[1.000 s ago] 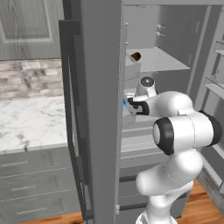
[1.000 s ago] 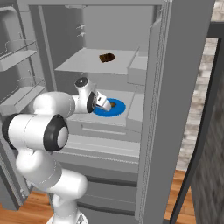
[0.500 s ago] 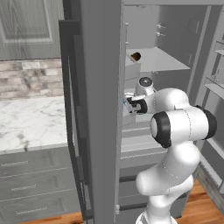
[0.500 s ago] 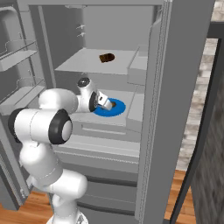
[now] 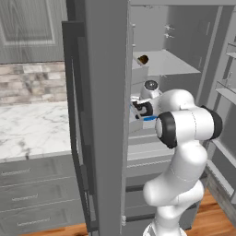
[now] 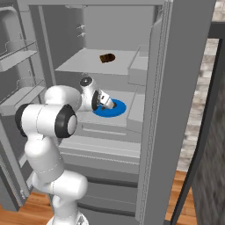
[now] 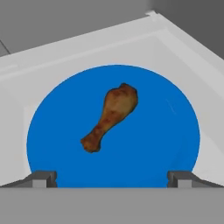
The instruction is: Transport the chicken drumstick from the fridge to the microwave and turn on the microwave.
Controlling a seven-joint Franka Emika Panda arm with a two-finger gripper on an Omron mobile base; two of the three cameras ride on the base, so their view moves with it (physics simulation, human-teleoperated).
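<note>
End effector (image 7: 112, 179) wide open, empty, poised above drumstick (image 7: 110, 117); drumstick lies on blue plate (image 7: 175, 131) on fridge (image 6: 176, 88) shelf; since a second ago arm elbow swung in, hand barely moved; grasp not yet begun.

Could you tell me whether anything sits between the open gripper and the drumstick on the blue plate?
Nothing visible does. The gripper hangs open, above the chicken drumstick, which lies alone on the blue plate on the fridge shelf, bare plate all round it.
</note>
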